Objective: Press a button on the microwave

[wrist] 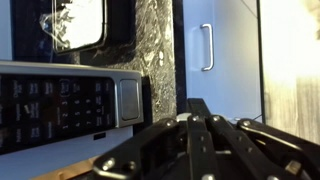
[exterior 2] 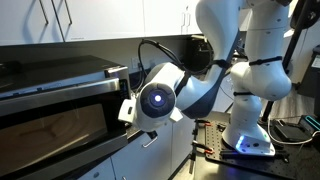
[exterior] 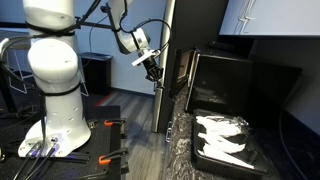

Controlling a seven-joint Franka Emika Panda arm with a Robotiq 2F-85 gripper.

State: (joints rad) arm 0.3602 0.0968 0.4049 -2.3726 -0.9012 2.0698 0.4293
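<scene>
Black linkage of the gripper (wrist: 196,108) fills the six o'clock edge of the wrist view. Its jaws are drawn together into a single tip with nothing between them.

At nine o'clock from that tip lies the microwave (wrist: 60,100), showing its control panel (wrist: 65,105) with rows of dark keys and one larger silver key (wrist: 130,100) at the panel's near end. A strip of dark edge separates the tip from that silver key, so the two look near but apart.

At eleven o'clock a crumpled foil sheet (wrist: 75,25) rests in a black tray on the speckled counter (wrist: 150,40), and a cabinet handle (wrist: 205,47) sits at twelve.

In an exterior view the gripper (exterior: 153,70) hangs just beside the narrow face of the black microwave (exterior: 235,85), at its nine o'clock side.

Judging by this, the approach is over and the gripper is already drawing away from the microwave. What remains is to finish backing away, then open the jaws.
</scene>
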